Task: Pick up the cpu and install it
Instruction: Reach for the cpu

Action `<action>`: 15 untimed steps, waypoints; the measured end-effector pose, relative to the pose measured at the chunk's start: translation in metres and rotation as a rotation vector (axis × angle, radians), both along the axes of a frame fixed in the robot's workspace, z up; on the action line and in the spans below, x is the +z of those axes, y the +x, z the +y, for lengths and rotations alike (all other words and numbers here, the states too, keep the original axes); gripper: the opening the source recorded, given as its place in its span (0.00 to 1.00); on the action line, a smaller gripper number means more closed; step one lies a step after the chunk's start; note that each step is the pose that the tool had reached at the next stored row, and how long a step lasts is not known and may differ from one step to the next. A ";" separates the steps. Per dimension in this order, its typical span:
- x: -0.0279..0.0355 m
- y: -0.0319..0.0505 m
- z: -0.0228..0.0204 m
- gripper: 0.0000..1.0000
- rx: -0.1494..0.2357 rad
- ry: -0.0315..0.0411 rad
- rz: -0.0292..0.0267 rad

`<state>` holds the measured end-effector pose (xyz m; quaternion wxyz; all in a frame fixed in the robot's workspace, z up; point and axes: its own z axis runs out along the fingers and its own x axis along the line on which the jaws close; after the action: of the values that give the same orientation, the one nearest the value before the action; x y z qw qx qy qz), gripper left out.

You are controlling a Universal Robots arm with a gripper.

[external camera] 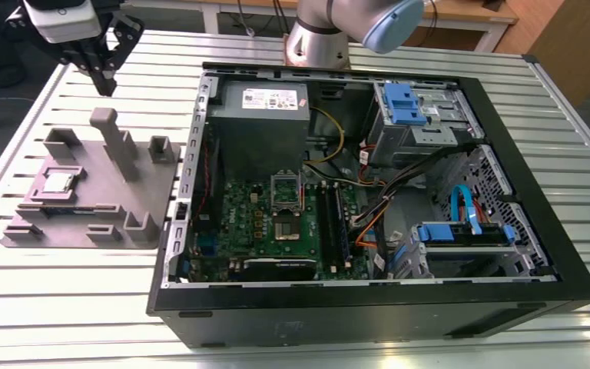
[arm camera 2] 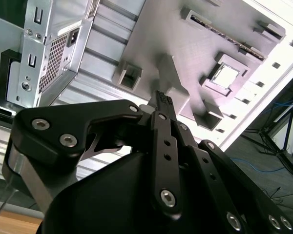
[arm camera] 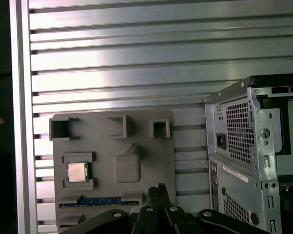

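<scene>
The cpu (external camera: 58, 182) is a small silver square lying flat in a recess of a grey holder plate (external camera: 90, 223), on the slatted table at the exterior view's left. It also shows in both wrist views, cpu (arm camera: 77, 171) and cpu (arm camera 2: 226, 75). My gripper (external camera: 105, 86) hangs well above the plate's far end, apart from the cpu, with its black fingers closed together and nothing between them. The gripper (arm camera: 160, 187) sits high over the plate, away from the cpu's recess. The green motherboard (external camera: 243, 223) lies inside the open computer case (external camera: 377, 307).
A tall grey post (external camera: 111, 142) and several smaller blocks rise from the holder plate. Inside the case are a grey power supply (external camera: 259, 115), black memory sticks (external camera: 331, 223), loose cables and blue drive brackets (external camera: 402, 104). The case wall (arm camera: 239, 146) stands close beside the plate.
</scene>
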<state>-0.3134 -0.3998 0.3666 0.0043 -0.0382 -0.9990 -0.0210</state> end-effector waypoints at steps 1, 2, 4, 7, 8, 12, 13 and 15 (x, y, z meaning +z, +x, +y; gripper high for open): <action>0.0000 -0.0010 0.0000 0.11 0.000 0.0000 0.0000; -0.0001 -0.0021 0.0000 0.11 0.000 0.0001 -0.0001; -0.0002 -0.0040 0.0000 0.11 0.000 0.0000 0.0000; -0.0003 -0.0055 0.0000 0.11 0.000 0.0001 0.0000; -0.0003 -0.0057 0.0000 0.11 0.000 0.0000 0.0000; -0.0002 -0.0058 0.0000 0.11 0.000 0.0000 0.0001; -0.0002 -0.0058 0.0000 0.11 0.000 0.0000 0.0001; -0.0002 -0.0058 0.0000 0.11 0.000 0.0000 0.0001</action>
<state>-0.3192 -0.3998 0.3663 0.0043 -0.0382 -0.9990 -0.0210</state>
